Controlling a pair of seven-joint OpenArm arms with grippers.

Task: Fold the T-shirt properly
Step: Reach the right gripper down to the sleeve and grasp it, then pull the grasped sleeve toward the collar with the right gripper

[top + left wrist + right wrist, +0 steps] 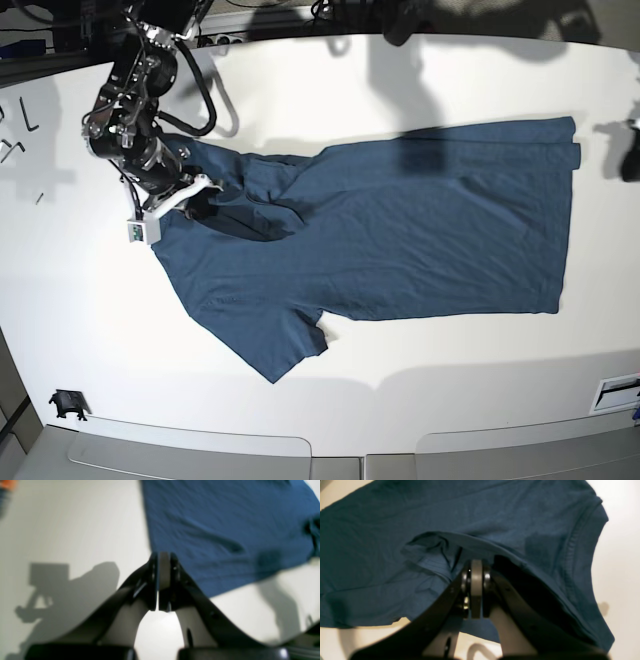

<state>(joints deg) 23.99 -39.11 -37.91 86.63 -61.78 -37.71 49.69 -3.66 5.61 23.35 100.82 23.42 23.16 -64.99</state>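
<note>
The dark navy T-shirt (400, 230) lies spread on the white table (420, 390), with the neck end at the left and the hem at the right. One sleeve (285, 350) points toward the front. My right gripper (200, 205) is at the neck end. In the right wrist view it (476, 566) is shut, with a raised fold of the T-shirt (382, 517) bunched at its tip, beside the ribbed collar (580, 542). My left gripper (161, 557) is shut and empty above bare table, by the corner of the T-shirt (212, 517). In the base view it (630, 150) sits at the right edge.
Small hex keys (15, 125) lie at the table's far left. A small black clip (67, 403) sits at the front left and a white label (615, 393) at the front right. Cables run along the back edge (250, 35). A blurred orange object (7, 485) shows in the left wrist view.
</note>
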